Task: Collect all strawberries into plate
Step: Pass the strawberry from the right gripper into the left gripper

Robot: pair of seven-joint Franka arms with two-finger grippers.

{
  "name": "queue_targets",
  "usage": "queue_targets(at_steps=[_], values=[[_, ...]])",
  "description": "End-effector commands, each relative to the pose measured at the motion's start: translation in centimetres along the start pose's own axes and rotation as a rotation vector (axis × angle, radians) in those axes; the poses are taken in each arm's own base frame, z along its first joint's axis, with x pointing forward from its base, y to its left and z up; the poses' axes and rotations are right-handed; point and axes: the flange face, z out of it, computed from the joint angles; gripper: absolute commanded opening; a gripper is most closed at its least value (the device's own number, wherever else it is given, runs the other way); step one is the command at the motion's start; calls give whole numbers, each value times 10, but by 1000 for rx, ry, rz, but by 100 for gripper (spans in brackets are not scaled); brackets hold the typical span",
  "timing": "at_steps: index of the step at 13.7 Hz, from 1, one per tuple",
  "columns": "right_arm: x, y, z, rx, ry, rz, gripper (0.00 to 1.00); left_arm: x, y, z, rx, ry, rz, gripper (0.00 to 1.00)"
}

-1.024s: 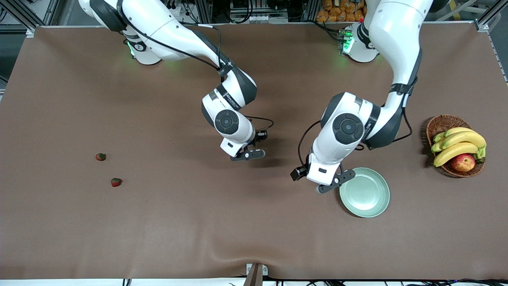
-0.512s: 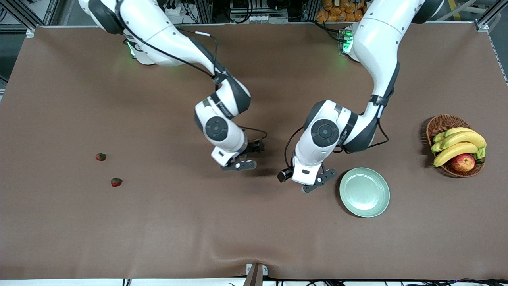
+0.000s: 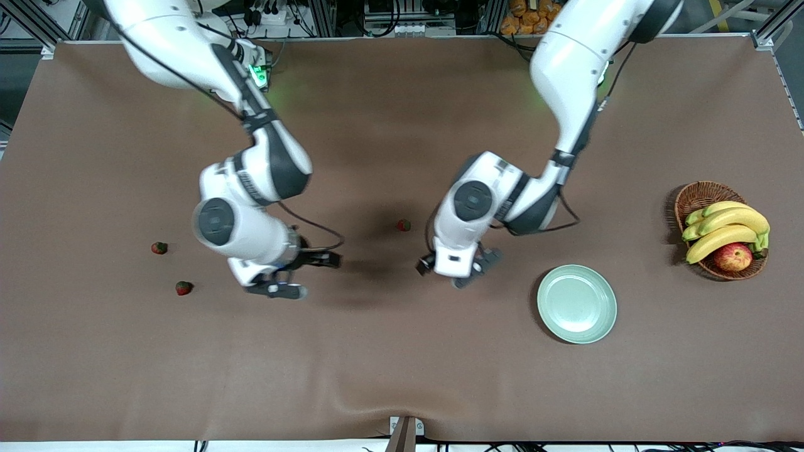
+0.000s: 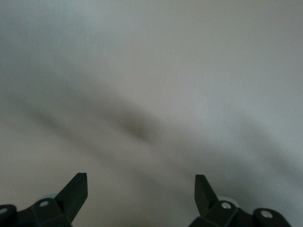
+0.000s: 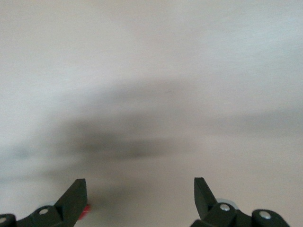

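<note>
Three strawberries lie on the brown table. One strawberry [image 3: 404,225] sits mid-table, between the two arms. Two more, strawberry [image 3: 159,248] and strawberry [image 3: 183,288], lie toward the right arm's end. The mint-green plate [image 3: 576,304] has nothing in it and sits toward the left arm's end. My right gripper [image 3: 276,290] hangs open over bare table near those two berries; the right wrist view shows the open right gripper [image 5: 140,191] and a sliver of red strawberry [image 5: 84,211] beside one fingertip. My left gripper [image 3: 476,270], open, is over the table between the middle berry and the plate; the left wrist view shows the left gripper [image 4: 141,189] over bare cloth.
A brown wicker basket [image 3: 697,196] holding bananas [image 3: 725,229] and an apple [image 3: 733,257] stands at the left arm's end, beside the plate. The cloth bulges slightly at the table's near edge [image 3: 402,411].
The right arm swung from mid-table toward its own end, uncovering the middle strawberry. The left gripper moved off the plate's rim toward the middle.
</note>
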Motion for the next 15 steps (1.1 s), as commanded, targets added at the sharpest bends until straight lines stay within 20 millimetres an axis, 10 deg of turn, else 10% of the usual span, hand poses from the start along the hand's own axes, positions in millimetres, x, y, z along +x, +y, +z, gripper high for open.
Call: queue_targets(at_steps=[1, 6, 15], values=[[4, 90, -13, -8, -33, -30, 100, -54, 9, 15, 19, 30, -109, 100], [43, 231, -22, -147, -21, -65, 100, -117, 9, 45, 48, 40, -354, 100], [79, 316, 46, -249, 101, -63, 100, -113, 3, 74, 2, 91, -597, 100]])
